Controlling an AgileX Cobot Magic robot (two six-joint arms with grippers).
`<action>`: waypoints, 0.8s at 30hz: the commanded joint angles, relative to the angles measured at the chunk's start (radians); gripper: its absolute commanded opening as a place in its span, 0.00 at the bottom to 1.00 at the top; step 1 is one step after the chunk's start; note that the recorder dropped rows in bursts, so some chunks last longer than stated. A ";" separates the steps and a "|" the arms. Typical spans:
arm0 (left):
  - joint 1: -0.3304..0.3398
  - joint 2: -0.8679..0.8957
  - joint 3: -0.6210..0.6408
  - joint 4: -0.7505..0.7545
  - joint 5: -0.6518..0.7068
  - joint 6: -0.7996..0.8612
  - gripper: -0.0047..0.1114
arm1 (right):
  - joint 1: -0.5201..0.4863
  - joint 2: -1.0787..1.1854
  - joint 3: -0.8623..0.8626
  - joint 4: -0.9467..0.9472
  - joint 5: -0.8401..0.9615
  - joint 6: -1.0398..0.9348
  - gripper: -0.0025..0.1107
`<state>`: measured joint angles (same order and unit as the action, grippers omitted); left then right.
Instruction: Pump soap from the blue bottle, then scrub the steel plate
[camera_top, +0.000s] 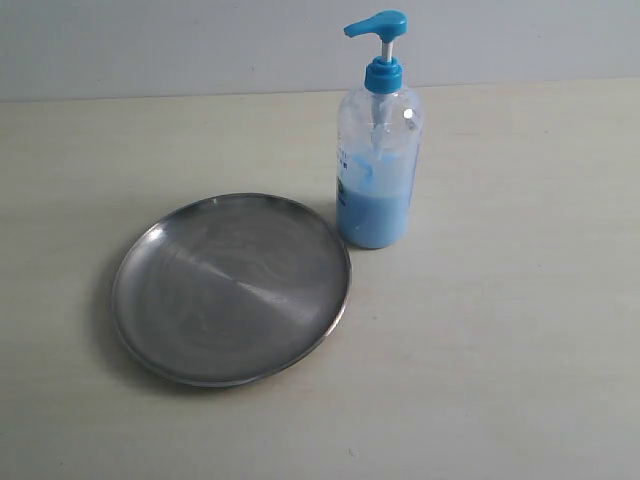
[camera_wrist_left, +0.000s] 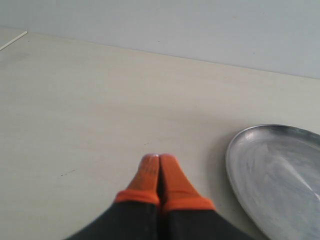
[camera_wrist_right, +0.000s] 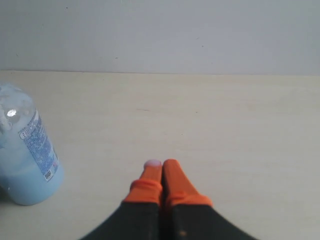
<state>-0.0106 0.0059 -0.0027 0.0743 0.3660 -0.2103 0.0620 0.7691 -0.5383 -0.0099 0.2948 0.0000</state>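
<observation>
The blue bottle (camera_top: 378, 150) stands upright on the table, with a bright blue pump head (camera_top: 380, 25) and pale blue soap (camera_top: 373, 215) filling its lower part. The steel plate (camera_top: 232, 287) lies flat just left of it, nearly touching its base, with faint whitish streaks on its surface. Neither arm shows in the exterior view. In the left wrist view my left gripper (camera_wrist_left: 159, 158) is shut and empty over bare table, with the plate's rim (camera_wrist_left: 235, 165) close by. My right gripper (camera_wrist_right: 162, 163) is shut and empty too, the bottle (camera_wrist_right: 25, 155) standing off to one side.
The pale wooden table (camera_top: 500, 350) meets a grey-white wall (camera_top: 200, 45) at the back. A thin white strip (camera_wrist_left: 14, 41) lies at the table's far corner in the left wrist view.
</observation>
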 joint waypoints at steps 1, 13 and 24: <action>0.002 -0.006 0.003 0.003 -0.009 -0.004 0.04 | -0.005 0.000 -0.008 0.003 -0.006 0.000 0.02; 0.002 -0.006 0.003 0.003 -0.009 -0.004 0.04 | -0.005 0.000 -0.008 0.003 -0.006 0.006 0.02; 0.002 -0.006 0.003 0.003 -0.009 -0.004 0.04 | -0.005 0.068 -0.008 0.089 -0.006 0.009 0.02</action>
<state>-0.0106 0.0059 -0.0027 0.0743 0.3660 -0.2103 0.0620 0.7988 -0.5383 0.0573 0.2948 0.0099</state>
